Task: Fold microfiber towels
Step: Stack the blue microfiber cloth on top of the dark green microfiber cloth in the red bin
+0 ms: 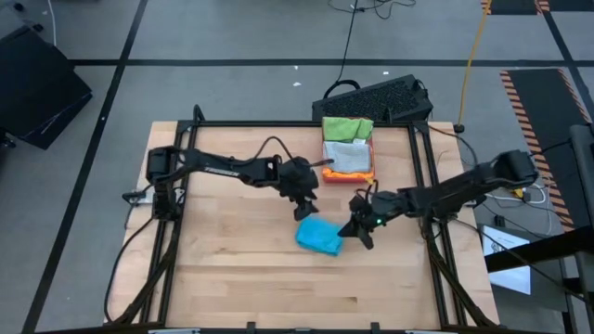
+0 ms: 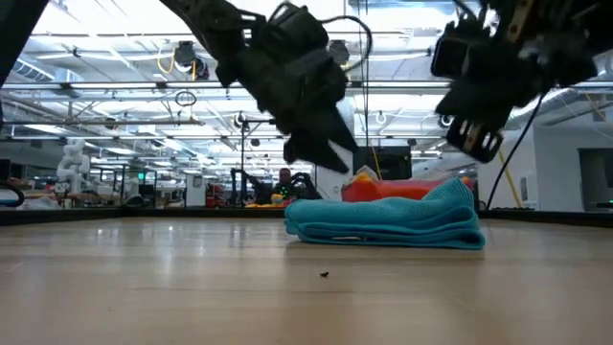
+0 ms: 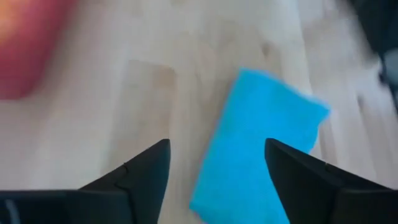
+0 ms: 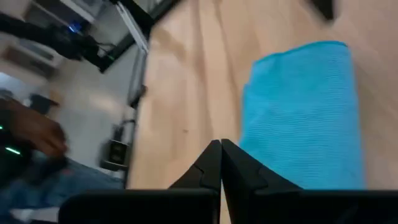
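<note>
A bright blue microfiber towel (image 1: 319, 237) lies folded in several layers flat on the wooden table (image 1: 232, 269); it also shows in the low view (image 2: 388, 222), the left wrist view (image 3: 255, 149) and the right wrist view (image 4: 305, 118). My left gripper (image 1: 304, 210) hovers open just above its far-left end. My right gripper (image 1: 357, 230) is shut, raised just to the right of the towel. A folded green towel (image 1: 347, 127) and a pale grey one (image 1: 349, 158) lie in the pink-red tray (image 1: 373, 167) at the far edge.
A black case (image 1: 376, 97) sits beyond the table's far edge. Black frame rails (image 1: 422, 186) run along the table's sides. A person's hand (image 4: 31, 134) shows off the table in the right wrist view. Bare wood spreads toward the near and left edges.
</note>
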